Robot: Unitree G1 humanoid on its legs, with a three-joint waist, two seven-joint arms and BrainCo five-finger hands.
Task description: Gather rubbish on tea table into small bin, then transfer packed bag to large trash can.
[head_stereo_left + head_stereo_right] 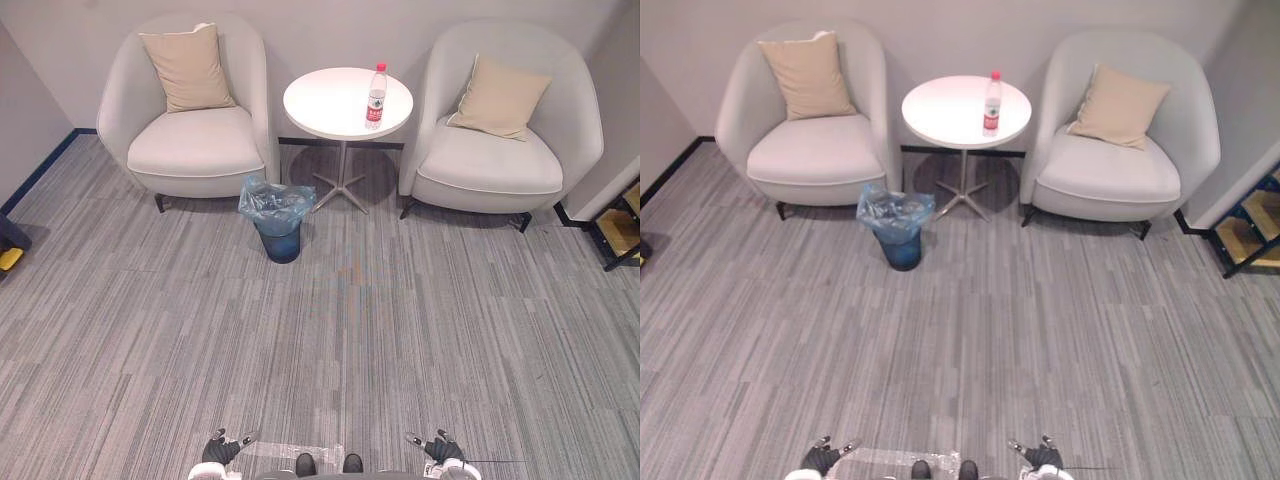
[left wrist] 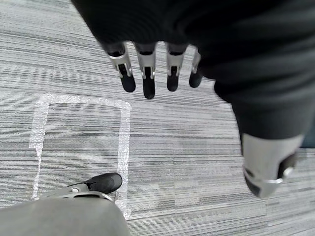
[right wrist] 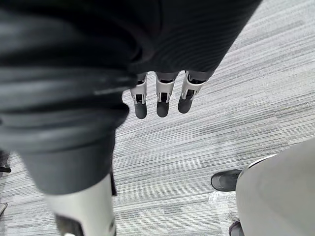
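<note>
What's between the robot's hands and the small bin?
Bare carpet separates the left hand and right hand from the bin, in the left eye view.

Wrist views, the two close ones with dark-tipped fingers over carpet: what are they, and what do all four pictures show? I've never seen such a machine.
This is a two-legged humanoid robot. The wide pictures come from a stereo camera on its head, looking down. The close ones come from cameras on its wrists: the left hand and the right hand hang over grey striped carpet, fingers straight, holding nothing. Ahead, a round white table stands between two pale grey armchairs. On it stands one clear plastic bottle with a red cap. On the floor beside it sits a small dark blue bin lined with a light blue bag.
</note>
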